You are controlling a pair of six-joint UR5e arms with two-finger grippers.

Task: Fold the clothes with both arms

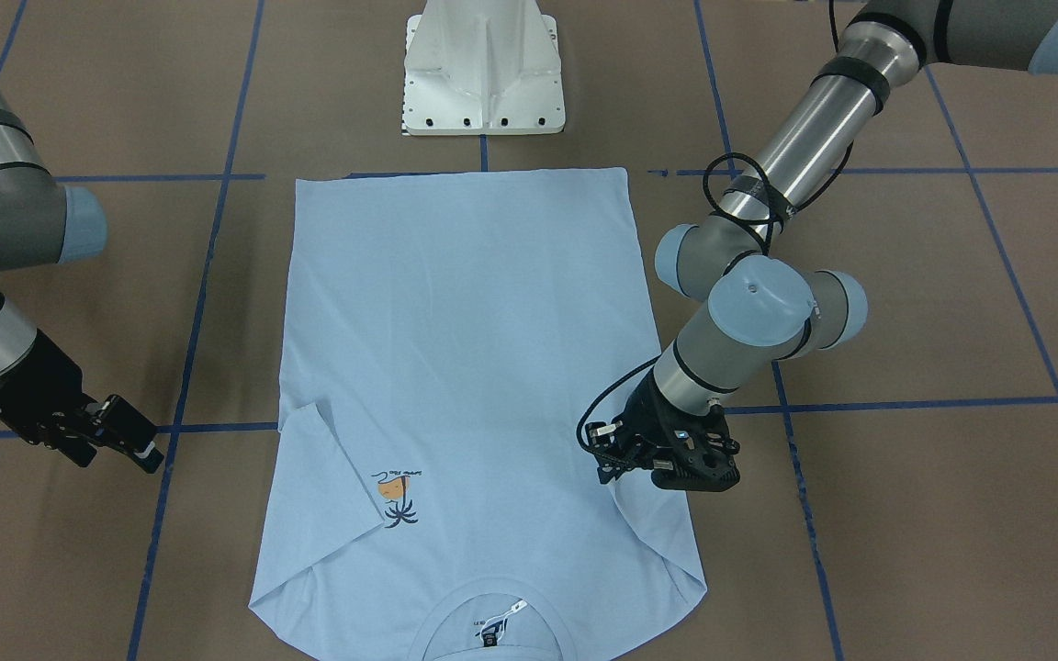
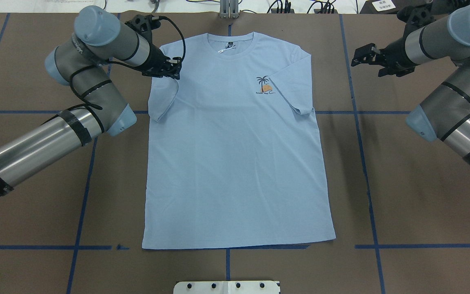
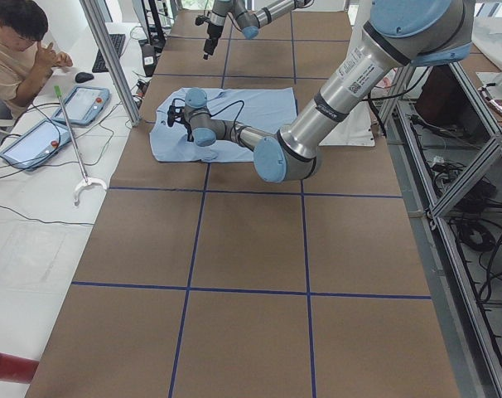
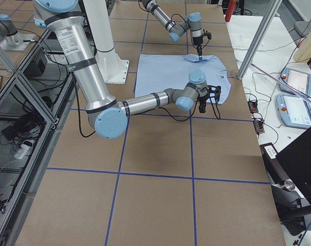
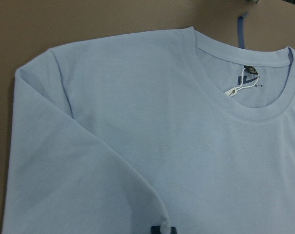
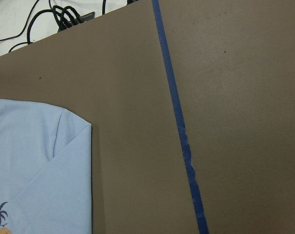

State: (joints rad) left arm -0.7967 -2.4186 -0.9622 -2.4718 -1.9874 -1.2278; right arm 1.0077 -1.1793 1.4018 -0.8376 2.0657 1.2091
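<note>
On the brown worktop (image 2: 402, 183) the T-shirt (image 2: 235, 163) lies flat, long axis fore-and-aft, collar (image 2: 231, 56) away from the robot. The left pincer (image 2: 175, 73) is at its sleeve (image 2: 161, 96) (grip: cannot tell). The right pincer (image 2: 357, 56), fingers apart, hangs beside the shirt, clear of it.

The left arm (image 2: 35, 151) reaches forward with its elbow bent sharply and its wrist angled downward. Its black gripper (image 2: 176, 73) is held low, and its jaws cannot be made out. The right arm (image 2: 459, 102) is also bent. Its gripper (image 2: 357, 55) is raised, points inward toward the other arm, and has its fingers spread apart.
</note>
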